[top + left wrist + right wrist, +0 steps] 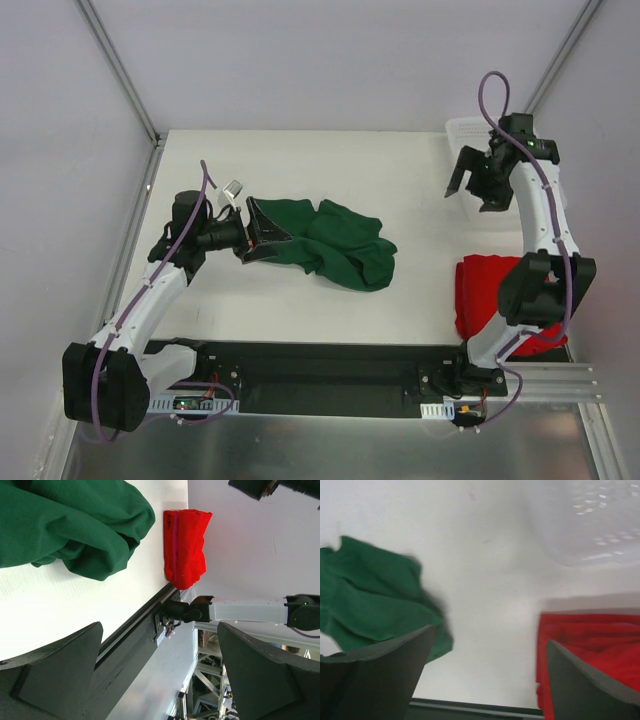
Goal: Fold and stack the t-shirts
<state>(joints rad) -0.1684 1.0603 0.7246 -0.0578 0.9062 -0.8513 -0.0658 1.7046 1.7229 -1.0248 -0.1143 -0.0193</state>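
Top view. Shows green shirt point(335, 240) crumpled and unfolded at centre of frame, on white table point(300, 170). Finds left gripper point(262, 232) at the shirt's left edge, jaws spread wide, tips over the rim of the cloth; cannot tell whether touching. Places red shirt point(483, 290) at lower right of frame in a compact bundle near the table's front edge, partly behind the right arm and well apart from the green one. Puts right gripper point(475, 195) at upper right, lifted off the table, jaws wide with nothing between, just beside a clear bin point(462, 128) in the far corner. Black rail point(320, 365) along bottom of frame.

Left wrist view. Dark fingers point(60, 675) at lower left and lower right of frame, far apart, gap bare. Green shirt bunched in upper left, ahead of the tips, not between them. Red shirt at upper centre, by the table edge.

Right wrist view. Blurred. Fingers point(375, 675) at lower left and lower right, wide apart, holding nothing. Green shirt at left, red shirt at lower right, clear bin at upper right, bare table between.
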